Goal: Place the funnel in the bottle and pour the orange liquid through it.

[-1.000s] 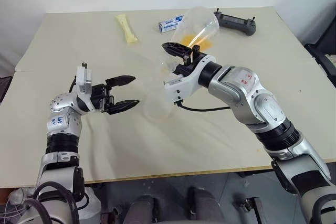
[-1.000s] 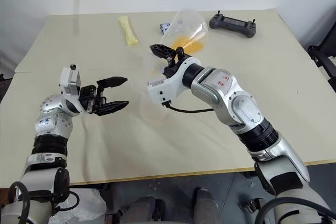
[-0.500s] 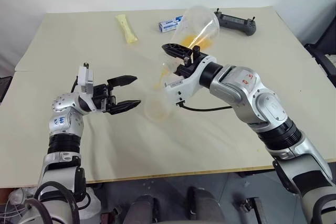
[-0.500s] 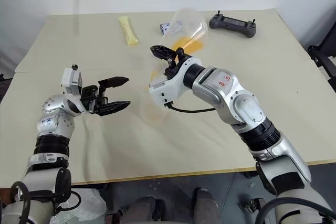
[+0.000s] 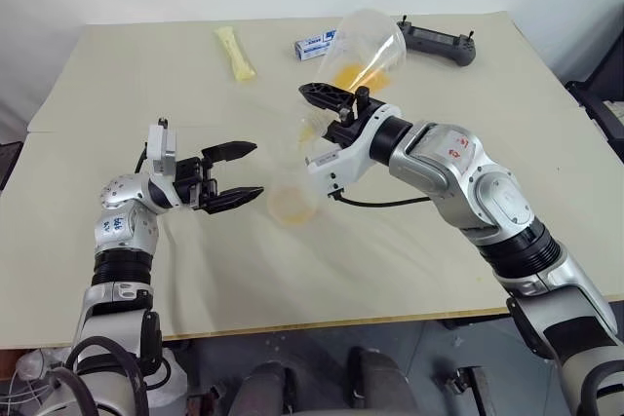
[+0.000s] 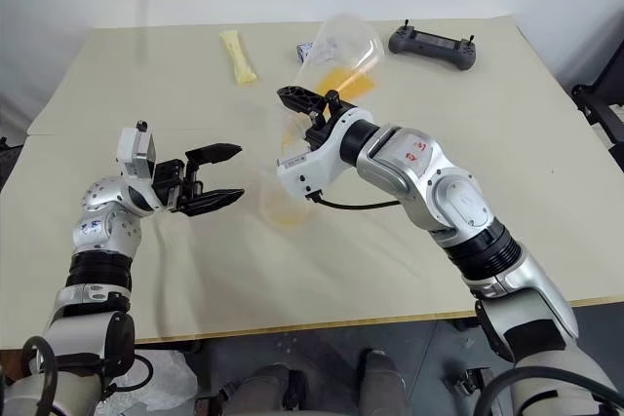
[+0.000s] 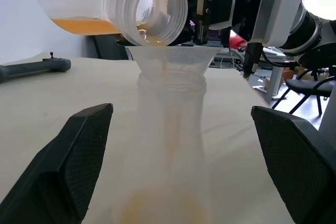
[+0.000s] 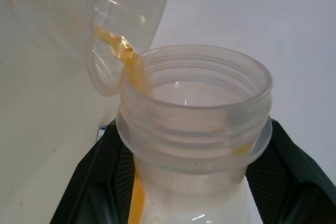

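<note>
The left wrist view shows the clear funnel seated in the bottle, which stands mid-table between the arms. The right gripper pinches a tilted flask by its neck, spilling orange liquid over its lip; a shallow pool colours the bottle's base. The left gripper hangs spread beside the bottle.

Orange liquid — clear funnel, clear bottle, beige table.
</note>
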Controlling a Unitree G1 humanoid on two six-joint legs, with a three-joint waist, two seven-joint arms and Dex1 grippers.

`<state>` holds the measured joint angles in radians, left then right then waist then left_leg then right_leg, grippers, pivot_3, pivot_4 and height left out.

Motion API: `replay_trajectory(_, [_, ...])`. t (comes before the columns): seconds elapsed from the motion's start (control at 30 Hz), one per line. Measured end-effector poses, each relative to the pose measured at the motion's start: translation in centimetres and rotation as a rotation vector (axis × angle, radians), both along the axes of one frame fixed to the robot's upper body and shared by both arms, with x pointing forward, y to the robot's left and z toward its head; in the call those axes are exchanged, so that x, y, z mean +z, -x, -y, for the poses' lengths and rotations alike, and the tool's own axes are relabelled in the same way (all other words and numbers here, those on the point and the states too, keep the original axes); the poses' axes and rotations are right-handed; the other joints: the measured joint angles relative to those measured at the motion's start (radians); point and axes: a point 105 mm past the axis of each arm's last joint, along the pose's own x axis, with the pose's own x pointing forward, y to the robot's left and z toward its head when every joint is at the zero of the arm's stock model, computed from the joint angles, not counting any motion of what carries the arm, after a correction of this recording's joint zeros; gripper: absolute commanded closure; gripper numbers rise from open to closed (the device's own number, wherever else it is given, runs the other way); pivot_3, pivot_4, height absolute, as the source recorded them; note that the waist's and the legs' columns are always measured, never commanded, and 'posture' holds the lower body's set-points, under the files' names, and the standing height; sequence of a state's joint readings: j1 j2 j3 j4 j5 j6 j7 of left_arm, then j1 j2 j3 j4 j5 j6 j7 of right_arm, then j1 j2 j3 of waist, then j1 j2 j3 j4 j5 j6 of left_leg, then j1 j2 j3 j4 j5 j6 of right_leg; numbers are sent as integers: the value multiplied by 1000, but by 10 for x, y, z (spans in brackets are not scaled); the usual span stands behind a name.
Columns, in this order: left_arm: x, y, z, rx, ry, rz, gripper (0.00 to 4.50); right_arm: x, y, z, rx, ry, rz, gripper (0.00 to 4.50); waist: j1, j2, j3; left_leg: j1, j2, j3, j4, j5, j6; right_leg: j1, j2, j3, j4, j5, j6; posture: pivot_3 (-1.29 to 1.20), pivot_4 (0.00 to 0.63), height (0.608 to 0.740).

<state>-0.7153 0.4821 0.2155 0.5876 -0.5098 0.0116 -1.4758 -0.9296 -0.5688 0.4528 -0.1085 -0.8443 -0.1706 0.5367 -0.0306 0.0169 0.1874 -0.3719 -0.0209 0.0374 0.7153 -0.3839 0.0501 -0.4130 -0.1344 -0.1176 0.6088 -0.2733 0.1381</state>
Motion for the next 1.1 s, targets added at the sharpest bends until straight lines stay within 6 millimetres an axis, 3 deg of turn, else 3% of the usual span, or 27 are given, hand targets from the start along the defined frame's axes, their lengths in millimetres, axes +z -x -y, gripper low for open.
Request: replay_trajectory(1.1, [-1, -1, 3, -2, 13, 2, 0, 7, 2, -2, 29, 40, 37, 2069, 0, 0, 0, 0, 0, 0, 0, 0, 0, 0, 0, 0, 0, 0, 0, 0, 150, 740])
